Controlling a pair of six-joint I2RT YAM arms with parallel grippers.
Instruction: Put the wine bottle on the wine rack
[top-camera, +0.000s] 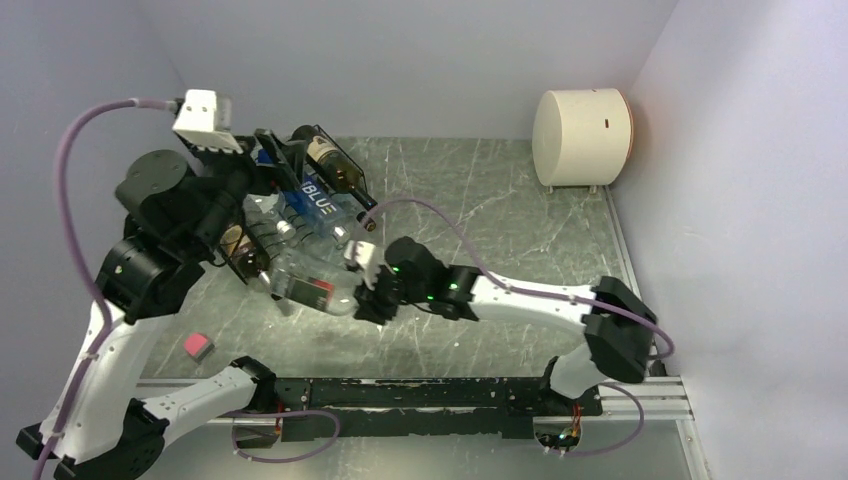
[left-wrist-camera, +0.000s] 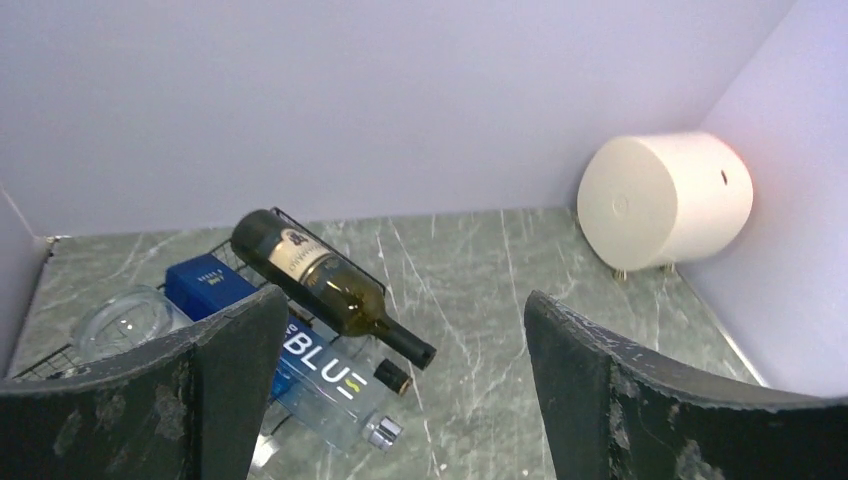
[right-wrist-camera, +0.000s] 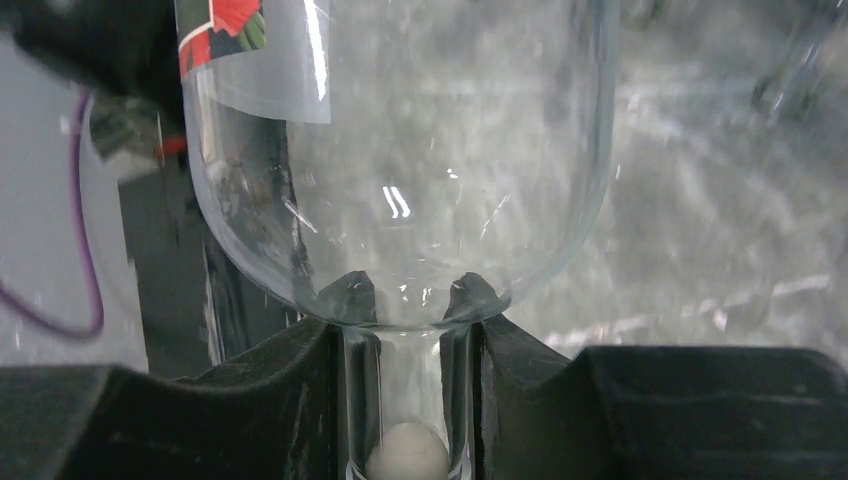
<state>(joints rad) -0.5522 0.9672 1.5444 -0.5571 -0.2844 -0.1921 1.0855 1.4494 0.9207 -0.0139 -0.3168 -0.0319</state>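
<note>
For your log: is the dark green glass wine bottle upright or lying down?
Lying down: the dark wine bottle rests sideways on the black wire rack.

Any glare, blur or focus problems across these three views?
Right wrist: clear bottle fills the frame, small glints on the glass, background through it smeared and unfocused. Left wrist: dark wine bottle sharp, faint sheen on its side. Top external: soft even light, orange glow on the wall beside the white cylinder.

Clear wine bottle (top-camera: 308, 285), red label, roughly level, neck pinched in right claw (right-wrist-camera: 405, 300), beside black wire wine rack (left-wrist-camera: 225, 260)
</note>
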